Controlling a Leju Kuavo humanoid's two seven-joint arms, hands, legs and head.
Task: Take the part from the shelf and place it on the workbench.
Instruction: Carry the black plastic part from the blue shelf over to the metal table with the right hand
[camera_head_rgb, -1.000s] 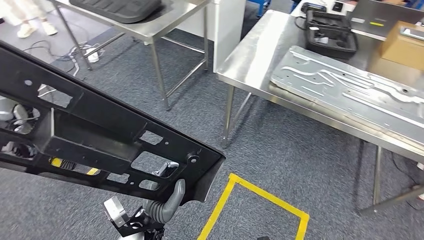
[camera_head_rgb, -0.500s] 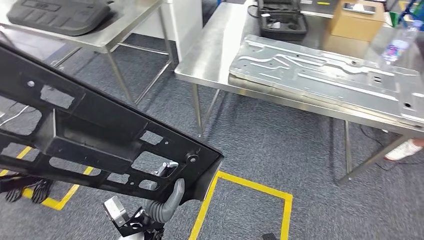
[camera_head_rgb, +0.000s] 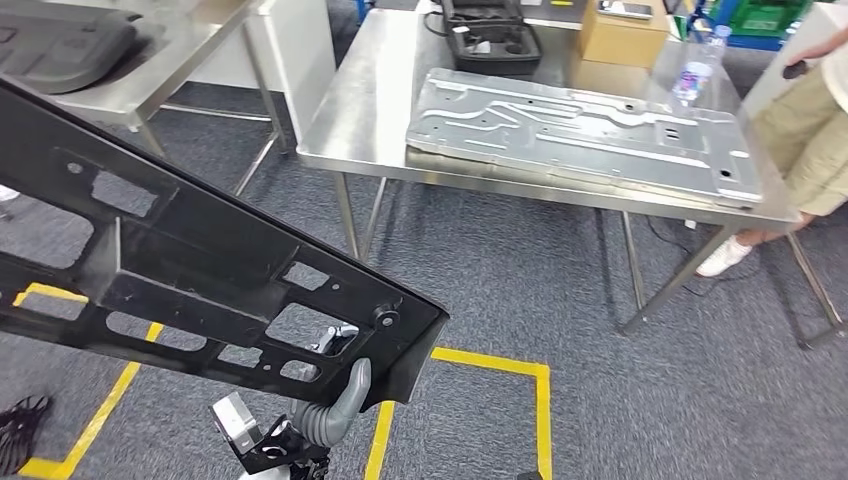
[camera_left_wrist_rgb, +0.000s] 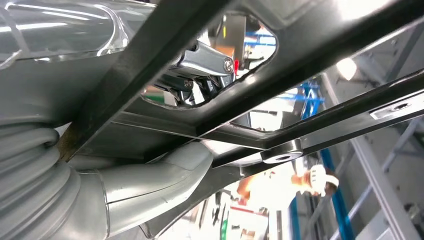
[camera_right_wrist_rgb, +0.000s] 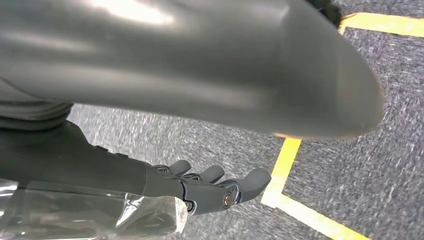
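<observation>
**Long black part carried toward the bench**

The part (camera_head_rgb: 200, 270), a long black moulded frame full of cut-outs, fills the left half of the head view. It looks stiff and fairly light but unwieldy, best gripped at its ribs. The right hand (camera_head_rgb: 335, 405) is open and empty above the floor. The left hand (camera_left_wrist_rgb: 150, 182) presses a rib; its finger closure cannot be told. The workbench (camera_head_rgb: 370, 120), upper centre, carries a metal panel (camera_head_rgb: 580, 135), leaving bare steel along its left side. A person (camera_head_rgb: 810, 130) stands at the right edge.
</observation>
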